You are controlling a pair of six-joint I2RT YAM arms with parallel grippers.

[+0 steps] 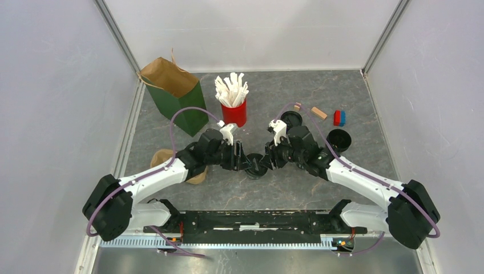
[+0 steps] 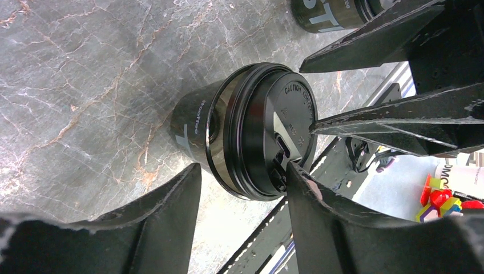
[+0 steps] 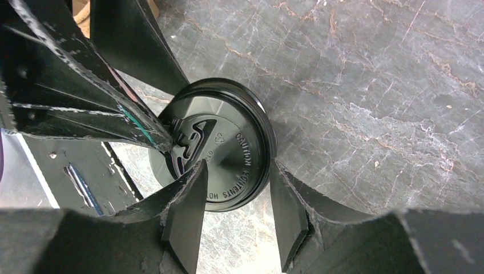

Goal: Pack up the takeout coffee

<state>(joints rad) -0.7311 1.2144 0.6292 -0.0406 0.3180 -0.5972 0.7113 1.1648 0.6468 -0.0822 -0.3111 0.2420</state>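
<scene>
The takeout coffee is a black paper cup with white lettering, standing on the table at centre front with its black lid on top. My left gripper is open over the lid's edge. One fingertip touches the lid top by the sip hole, and the other sits outside the rim beside the cup wall. My right gripper comes from the opposite side, also open. It has one finger over the lid top and one against the outside of the rim.
A green paper bag stands open at back left, with a red cup of white sticks beside it. At back right are an open black cup, another black round item, a wooden block and a red-blue block.
</scene>
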